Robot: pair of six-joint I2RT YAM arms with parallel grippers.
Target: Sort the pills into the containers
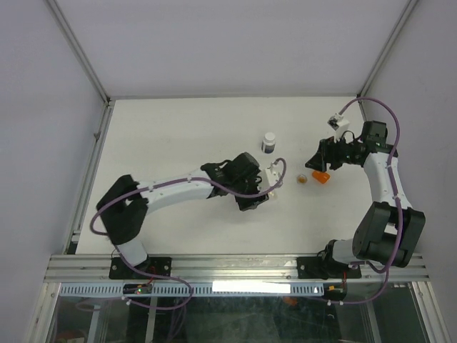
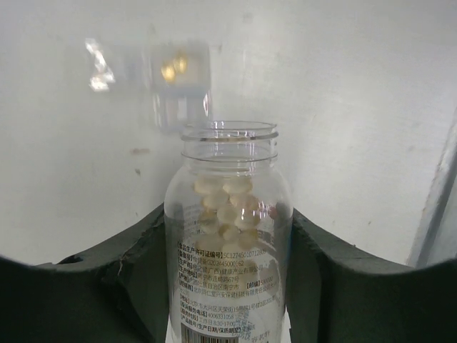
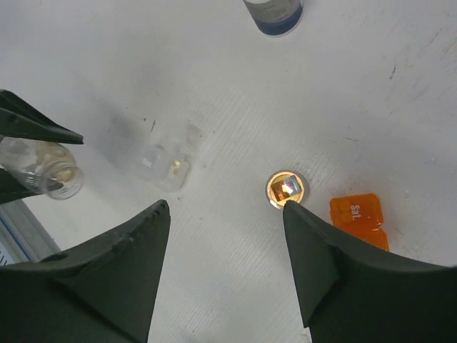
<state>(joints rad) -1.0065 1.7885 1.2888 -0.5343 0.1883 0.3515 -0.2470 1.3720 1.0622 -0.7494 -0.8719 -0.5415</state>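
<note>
My left gripper (image 2: 228, 214) is shut on a clear labelled pill bottle (image 2: 227, 250), uncapped, with pale pills (image 2: 228, 200) heaped toward its open mouth. Just past that mouth lies the flat transparent two-cell box (image 2: 175, 78), with a couple of yellow pills (image 2: 173, 68) in one cell. In the right wrist view the same box (image 3: 168, 161) lies left of the small round tan vial (image 3: 287, 189). My right gripper (image 3: 225, 205) hovers open above the table, its fingertips well above the vial. From the top, the left gripper (image 1: 265, 187) and right gripper (image 1: 318, 158) flank the vial (image 1: 303, 179).
An orange pill case (image 3: 357, 218) lies right of the vial. A white-capped dark bottle (image 1: 268, 142) stands behind the work area. The white table (image 1: 178, 128) is walled at the left, back and right.
</note>
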